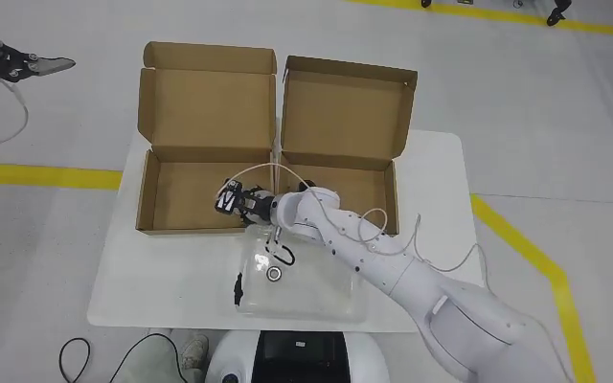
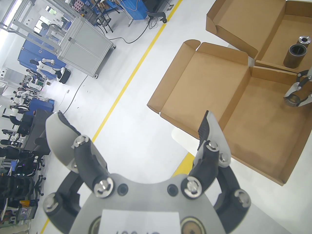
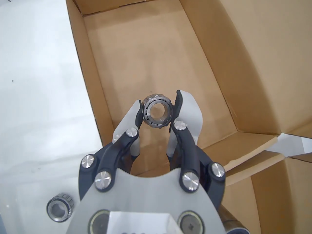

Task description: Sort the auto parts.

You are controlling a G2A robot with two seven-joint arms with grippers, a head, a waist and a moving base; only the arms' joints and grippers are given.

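My right gripper [image 3: 158,104] is shut on a steel roller bearing [image 3: 147,117], held above the floor of the left cardboard box [image 3: 146,49]. From above, that gripper [image 1: 230,201] sits over the box's [image 1: 182,191] near right corner. The left wrist view catches it [image 2: 296,98] far off with the bearing [image 2: 292,100]. A second bearing [image 3: 59,207] lies in the clear tray [image 1: 316,297], seen from above as a small ring [image 1: 275,273]. Two dark cylinders [image 2: 295,55] stand in the right box [image 2: 273,49]. My left gripper [image 2: 132,118] is open and holds nothing, off the table at the far left [image 1: 43,65].
The right box [image 1: 359,191] stands beside the left one, both with lids folded back. The tray also holds a black hook [image 1: 284,255] and a small black part [image 1: 238,287]. Bare white table lies to the left of the tray.
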